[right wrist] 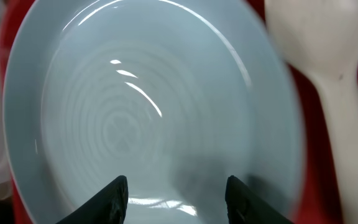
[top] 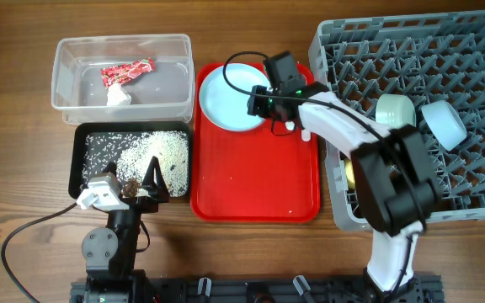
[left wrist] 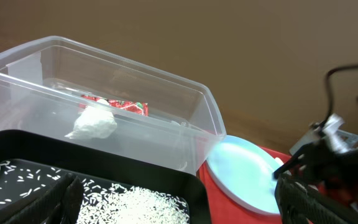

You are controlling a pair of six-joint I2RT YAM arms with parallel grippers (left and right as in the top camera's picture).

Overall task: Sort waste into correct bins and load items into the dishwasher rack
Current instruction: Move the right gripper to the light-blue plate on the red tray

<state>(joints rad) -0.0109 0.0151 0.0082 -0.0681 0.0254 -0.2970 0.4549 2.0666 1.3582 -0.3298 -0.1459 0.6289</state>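
Observation:
The pale blue plate (top: 228,97) (right wrist: 148,112) lies at the far left corner of the red tray (top: 255,181). My right gripper (top: 260,104) (right wrist: 176,194) hovers open over the plate's near right part, holding nothing. A white spoon (top: 297,128) (right wrist: 319,43) lies beside the plate on the tray. My left gripper (top: 133,182) (left wrist: 182,210) stands wide open over the black tray (top: 81,160), which holds white rice (left wrist: 138,204). The clear tub (top: 66,76) holds the red wrapper (top: 127,71) (left wrist: 118,104) and the white tissue (top: 119,96) (left wrist: 95,122). The grey rack (top: 478,50) stands at the right.
In the rack sit a pale mint bowl (top: 394,109), a pale blue bowl (top: 443,123) and a yellow cup (top: 349,173) partly hidden by my right arm. The right arm's cable loops over the plate. Bare red tray surface lies nearer to me.

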